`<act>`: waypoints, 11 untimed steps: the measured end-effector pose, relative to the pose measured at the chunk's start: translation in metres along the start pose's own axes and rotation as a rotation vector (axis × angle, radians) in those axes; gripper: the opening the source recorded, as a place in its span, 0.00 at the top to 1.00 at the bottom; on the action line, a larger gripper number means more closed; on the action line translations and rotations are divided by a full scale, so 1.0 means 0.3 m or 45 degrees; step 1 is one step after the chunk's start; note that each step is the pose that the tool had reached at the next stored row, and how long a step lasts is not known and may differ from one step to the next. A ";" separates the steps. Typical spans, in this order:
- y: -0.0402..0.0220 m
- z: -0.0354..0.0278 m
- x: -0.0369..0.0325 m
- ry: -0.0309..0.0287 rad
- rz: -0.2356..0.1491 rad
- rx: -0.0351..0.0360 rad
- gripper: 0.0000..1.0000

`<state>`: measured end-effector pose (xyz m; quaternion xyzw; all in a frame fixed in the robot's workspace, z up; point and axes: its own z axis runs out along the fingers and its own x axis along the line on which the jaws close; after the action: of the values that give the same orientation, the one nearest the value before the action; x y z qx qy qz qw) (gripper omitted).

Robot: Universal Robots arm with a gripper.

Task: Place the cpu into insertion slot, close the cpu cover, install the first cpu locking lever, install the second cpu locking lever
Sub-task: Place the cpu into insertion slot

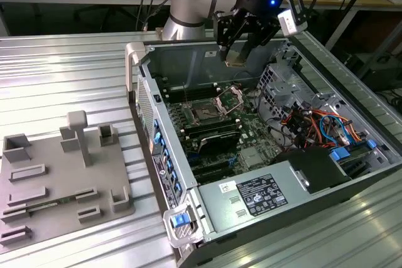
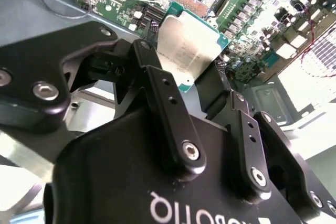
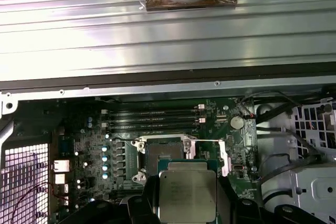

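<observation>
Jaws are narrowed onto the cpu, with 2 black fingers pinching opposite edges, so its silver face shows in both wrist views. In the exterior view the gripper hangs over the open computer case, above the motherboard, with the chip clear of everything below it. The insertion slot lies at about 7 o'clock from the gripper in that view, near but apart, its dark pin field uncovered. The cpu cover stands raised on its hinge at the slot's 2 o'clock side. Long black memory slots lie at 5 o'clock from the slot, and the power supply sits farther along the same line. At 9 o'clock in the exterior view, a grey fixture plate rests on the ribbed metal table, well apart from the case.
</observation>
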<state>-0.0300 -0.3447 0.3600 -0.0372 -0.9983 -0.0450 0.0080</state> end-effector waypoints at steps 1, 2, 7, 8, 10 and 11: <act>0.000 0.001 0.001 -0.0021 0.024 -0.0004 0.46; 0.000 0.001 0.002 -0.0030 0.034 -0.0008 0.46; -0.002 0.003 0.019 -0.0050 0.053 -0.0015 0.46; -0.002 0.003 0.024 -0.0050 0.054 -0.0016 0.46; -0.003 0.004 0.033 -0.0053 0.058 -0.0015 0.46; -0.003 0.005 0.035 -0.0063 0.072 -0.0013 0.46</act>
<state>-0.0405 -0.3448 0.3587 -0.0656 -0.9968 -0.0452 0.0068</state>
